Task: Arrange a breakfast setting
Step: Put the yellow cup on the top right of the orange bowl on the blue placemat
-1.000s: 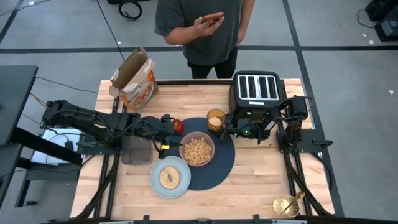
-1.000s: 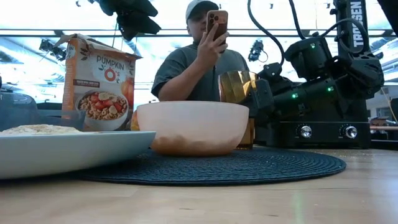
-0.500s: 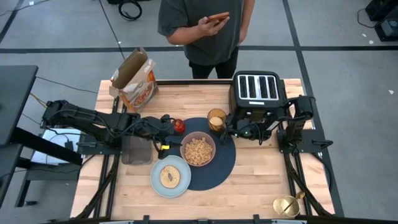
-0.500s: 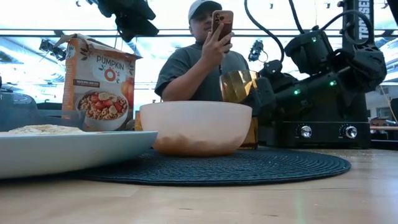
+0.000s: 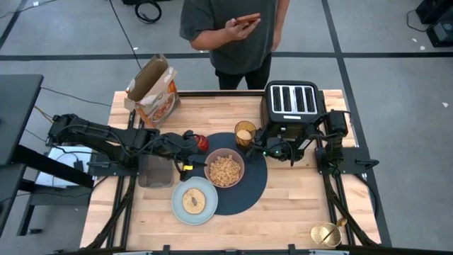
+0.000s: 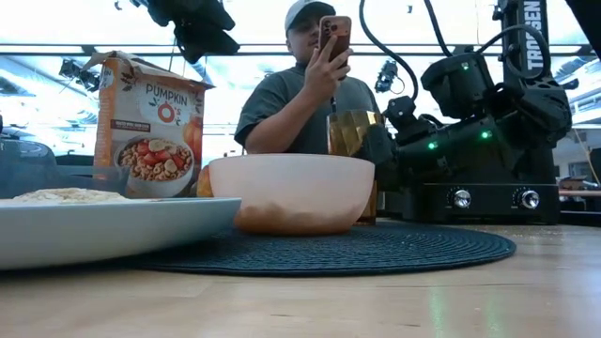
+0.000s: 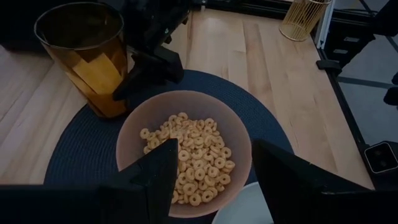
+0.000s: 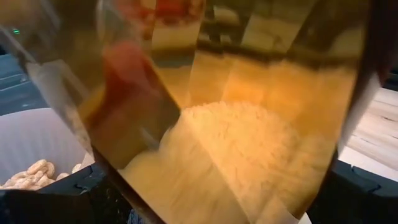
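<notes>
On the round navy placemat stand the pink bowl of cereal rings and the amber glass cup. The pale plate with the bagel overlaps the mat's near left edge. The red apple lies at the mat's far left edge. My right gripper reaches in from the right and is shut on the cup. My left gripper hangs open above the bowl's left side and holds nothing. My right gripper has the cup's side wall between its two fingers, and the cup fills the gap. It comes nearly level from the table's right side. The cup stands upright with its base on the placemat.
The black toaster stands right behind my right gripper. An open cereal box is at the far left and a clear tub left of the mat. A gold wire holder sits at the near right corner. A person stands at the far edge.
My right gripper has swung a little at the wrist, keeping its hold on the cup. The cup has slid slightly right, then back toward the far left. The placemat and the bowl have shifted a little along with it.
</notes>
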`<action>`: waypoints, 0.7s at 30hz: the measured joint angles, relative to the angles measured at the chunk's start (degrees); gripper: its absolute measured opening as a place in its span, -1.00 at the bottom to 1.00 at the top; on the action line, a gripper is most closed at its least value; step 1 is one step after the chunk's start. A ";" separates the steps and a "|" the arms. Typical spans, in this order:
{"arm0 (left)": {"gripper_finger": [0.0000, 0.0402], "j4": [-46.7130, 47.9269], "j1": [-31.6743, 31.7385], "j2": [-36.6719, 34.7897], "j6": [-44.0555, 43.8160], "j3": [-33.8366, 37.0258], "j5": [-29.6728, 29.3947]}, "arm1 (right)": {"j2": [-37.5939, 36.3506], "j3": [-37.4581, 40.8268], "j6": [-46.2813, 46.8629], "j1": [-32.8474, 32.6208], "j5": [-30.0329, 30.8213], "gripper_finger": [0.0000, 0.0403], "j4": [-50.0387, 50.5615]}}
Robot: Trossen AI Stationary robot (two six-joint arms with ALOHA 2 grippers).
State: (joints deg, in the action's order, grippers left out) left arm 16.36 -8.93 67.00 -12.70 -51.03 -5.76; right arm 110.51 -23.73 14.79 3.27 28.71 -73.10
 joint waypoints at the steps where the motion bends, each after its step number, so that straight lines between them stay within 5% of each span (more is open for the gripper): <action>1: 0.06 0.00 -0.02 0.00 0.00 0.00 0.00 | -0.02 0.00 0.24 0.00 0.00 0.83 0.03; 21: 0.06 -0.03 -0.04 0.00 0.81 0.00 -0.01 | -0.14 0.09 -1.12 0.31 -3.74 0.90 0.79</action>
State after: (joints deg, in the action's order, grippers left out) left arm 16.33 -8.97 67.00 -11.89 -51.03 -5.78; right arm 110.37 -23.63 13.67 3.57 24.96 -72.31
